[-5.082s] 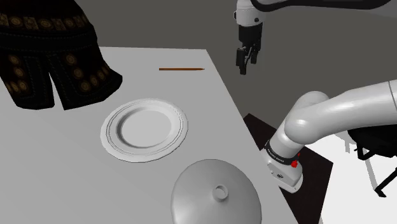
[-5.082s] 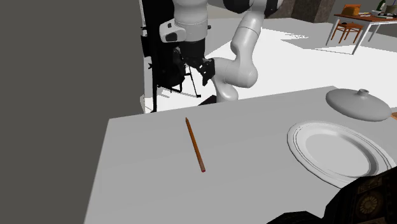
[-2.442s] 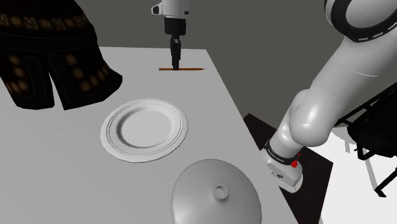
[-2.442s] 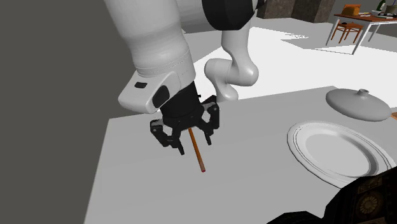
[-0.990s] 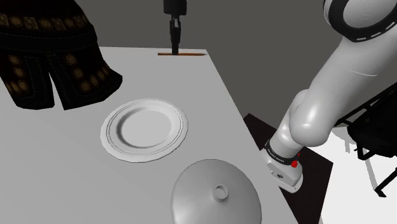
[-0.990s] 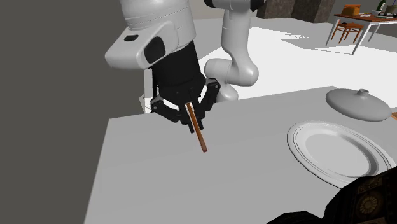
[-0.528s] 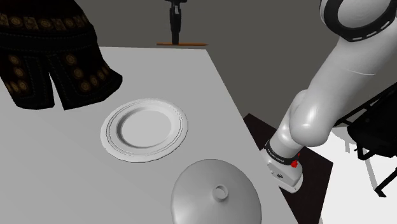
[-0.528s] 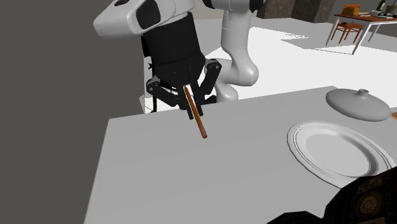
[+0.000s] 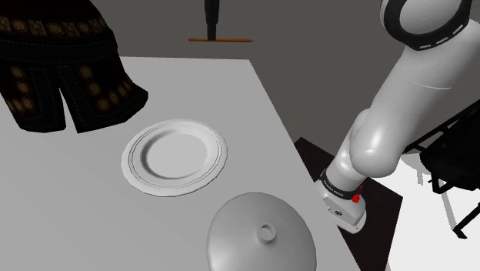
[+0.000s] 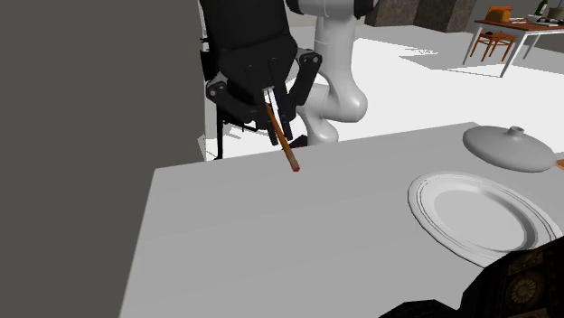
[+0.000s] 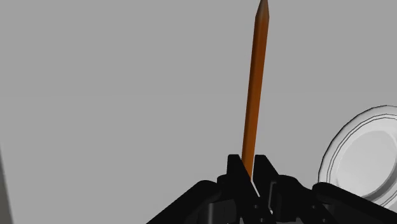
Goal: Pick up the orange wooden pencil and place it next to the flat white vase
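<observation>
In the shoulder view the flat white vase, domed with a small neck, is seen nearest, on the grey table (image 9: 92,223); just beyond it a white plate is set on the surface; a dark patterned object (image 9: 58,73) is found further back, at that view's left; furthest of all, the orange pencil (image 9: 231,38) is held in the air off the table, well apart from the vase; it is clamped crosswise between the closed fingers of the black gripper (image 9: 212,32); in the wrist view its pointed end is seen stretched out past the fingers, over the table.
</observation>
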